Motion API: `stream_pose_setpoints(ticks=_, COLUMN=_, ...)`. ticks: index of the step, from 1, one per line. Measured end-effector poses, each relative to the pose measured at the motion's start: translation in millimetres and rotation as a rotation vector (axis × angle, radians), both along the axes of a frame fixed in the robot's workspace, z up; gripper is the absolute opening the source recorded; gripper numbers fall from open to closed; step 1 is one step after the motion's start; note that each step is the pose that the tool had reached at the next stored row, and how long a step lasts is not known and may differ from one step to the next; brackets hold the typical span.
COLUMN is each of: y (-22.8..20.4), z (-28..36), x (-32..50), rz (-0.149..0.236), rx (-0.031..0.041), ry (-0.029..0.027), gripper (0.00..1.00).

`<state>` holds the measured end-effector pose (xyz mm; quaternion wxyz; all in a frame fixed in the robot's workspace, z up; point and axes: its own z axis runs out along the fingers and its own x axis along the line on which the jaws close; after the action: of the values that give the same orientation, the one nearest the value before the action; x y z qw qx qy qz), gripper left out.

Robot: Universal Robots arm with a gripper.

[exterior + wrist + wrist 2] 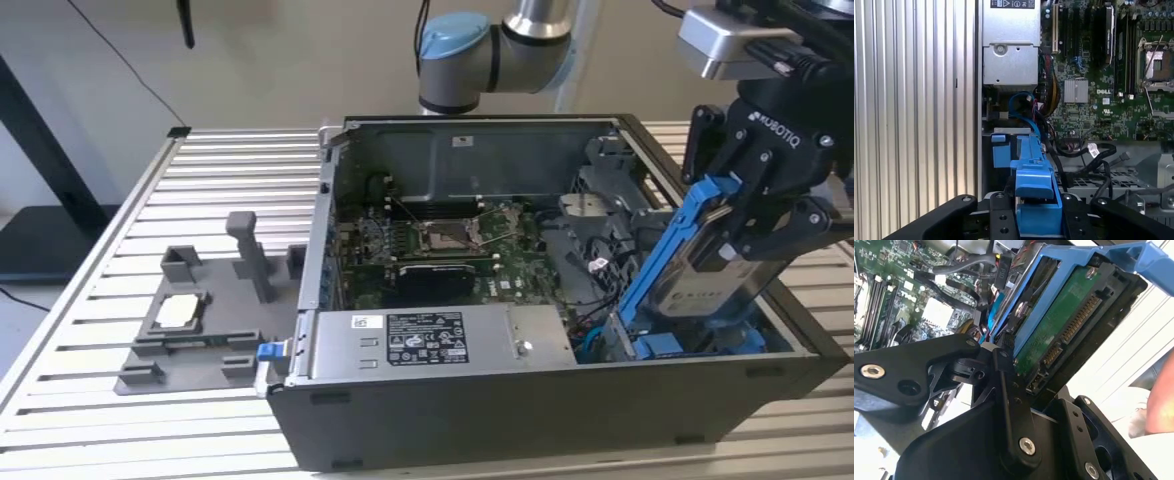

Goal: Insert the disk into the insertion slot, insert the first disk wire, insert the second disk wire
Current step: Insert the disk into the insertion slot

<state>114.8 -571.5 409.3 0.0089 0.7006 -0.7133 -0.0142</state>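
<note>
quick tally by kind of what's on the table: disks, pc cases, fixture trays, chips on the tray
disk: 1
pc case: 1
fixture tray: 1
chip: 1
total: 4

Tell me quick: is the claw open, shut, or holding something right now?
The claw: closed on the disk, gripping it by its blue carrier, tilted over the open computer case.
</note>
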Motion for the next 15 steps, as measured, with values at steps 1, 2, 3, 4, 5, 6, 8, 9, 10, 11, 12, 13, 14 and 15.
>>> stream_pose_setpoints(ticks=1, y=0.0, z=-1.1, x=0.0, rz=0.0, rx=0.0003, ry=0.0, gripper=0.33)
stream_pose_setpoints(ticks=2, y=0.0, z=-2.2, x=0.0, rz=0.0, rx=0.0005, ry=0.0, gripper=0.33)
stream_pose_setpoints(ticks=3, y=0.0, z=-3.4, x=0.0, rz=0.0, rx=0.0003, ry=0.0, gripper=0.33)
stream_pose_setpoints(ticks=4, y=0.0, z=-4.8, x=0.0, rz=0.0, rx=0.0007, ry=0.0, gripper=0.33)
stream_pose_setpoints(ticks=5, y=0.0, z=-6.4, x=0.0, rz=0.0, rx=0.0011, ry=0.0, gripper=0.33)
stream_pose_setpoints(ticks=6, y=0.0, z=-8.0, x=0.1, rz=0.0, rx=0.0011, ry=0.0, gripper=0.33)
stream_pose_setpoints(ticks=8, y=0.0, z=-11.5, x=0.1, rz=0.0, rx=0.0013, ry=0.0, gripper=0.33)
stream_pose_setpoints(ticks=9, y=0.0, z=-13.4, x=0.1, rz=0.0, rx=0.0013, ry=0.0, gripper=0.33)
stream_pose_setpoints(ticks=10, y=0.0, z=-15.2, x=0.0, rz=0.0, rx=0.0013, ry=0.0, gripper=0.33)
stream_pose_setpoints(ticks=11, y=0.0, z=-17.0, x=0.0, rz=0.0, rx=0.0014, ry=0.0, gripper=0.33)
stream_pose_setpoints(ticks=12, y=0.0, z=-18.9, x=0.1, rz=0.0, rx=0.0013, ry=0.0, gripper=0.33)
stream_pose_setpoints(ticks=13, y=0.0, z=-20.6, x=0.0, rz=0.0, rx=0.0012, ry=0.0, gripper=0.33)
stream_pose_setpoints(ticks=14, y=0.0, z=-22.0, x=0.0, rz=0.0, rx=0.0012, ry=0.0, gripper=0.33)
stream_pose_setpoints(ticks=15, y=0.0, z=-23.2, x=0.1, rz=0.0, rx=0.0012, ry=0.0, gripper=0.33)
